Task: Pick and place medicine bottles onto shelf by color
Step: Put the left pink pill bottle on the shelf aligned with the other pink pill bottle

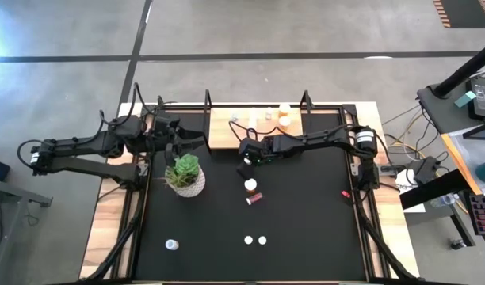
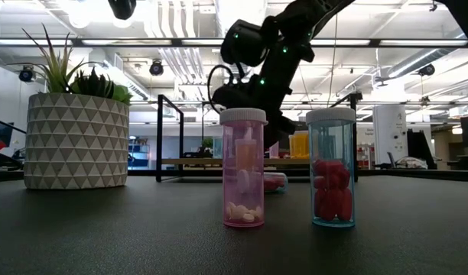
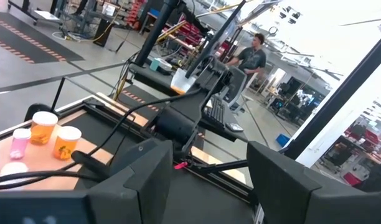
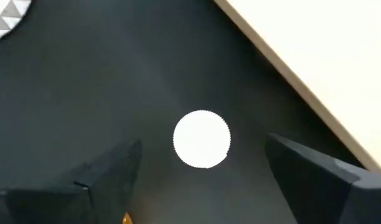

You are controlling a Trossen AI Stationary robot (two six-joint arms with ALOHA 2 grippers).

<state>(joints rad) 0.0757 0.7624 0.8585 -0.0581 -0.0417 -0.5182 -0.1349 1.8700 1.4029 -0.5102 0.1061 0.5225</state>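
- Done so far, by my reading: several medicine bottles stand on the shelf [image 1: 227, 131] at the far edge of the counter [image 1: 306, 222]. Two orange bottles [image 3: 44, 127] sit side by side toward its right end, a pink one [image 3: 19, 143] next to them, and a few pale ones further left.
- Left to do: bottles are scattered on the counter. A white-capped bottle [image 1: 250, 184] stands near the middle with a red one lying on its side [image 1: 254, 199] just beside it. Two more stand close together nearer the front: a pink-bodied bottle [image 2: 243, 168] and a blue one holding red pills [image 2: 332, 168]. Another [image 1: 172, 245] is toward the front left.
- The right claw [image 4: 203, 165] hangs over the counter just in front of the shelf, fingers spread, with a white cap [image 4: 202, 139] lying between them but not gripped; whether contact is made cannot be told.
- The left claw [image 3: 209, 168] waits near the shelf's left end, beside the potted plant [image 1: 185, 174], fingers apart and holding nothing.
- Roughly half the sorting looks finished.
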